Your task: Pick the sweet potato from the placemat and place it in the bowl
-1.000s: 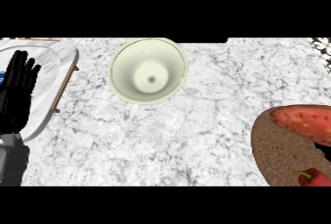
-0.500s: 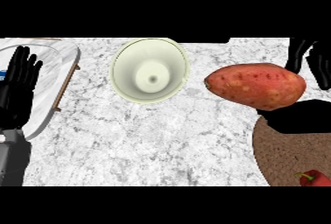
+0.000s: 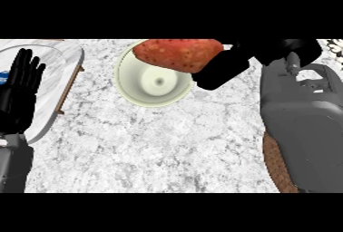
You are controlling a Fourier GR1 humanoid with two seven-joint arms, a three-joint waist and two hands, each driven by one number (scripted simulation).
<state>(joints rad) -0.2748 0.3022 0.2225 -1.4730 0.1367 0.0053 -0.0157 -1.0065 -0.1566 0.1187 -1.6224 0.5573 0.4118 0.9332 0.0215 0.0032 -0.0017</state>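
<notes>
We are holding the sweet potato (image 3: 175,54) above the far rim of the bowl (image 3: 137,93), our right hand (image 3: 221,72) curling its fingers round the right end. Its long axis is running left to right, jutting leftward from the fingers. Our left hand (image 3: 20,86) is resting at the left edge, fingers straight and spread apart.

Speckled orange-red sweet potato (image 3: 178,54) at 12 o'clock; pale cream round bowl (image 3: 136,90); grey-veined white marble counter (image 3: 167,145); dotted brown placemat (image 3: 278,168) at 4 o'clock.
</notes>
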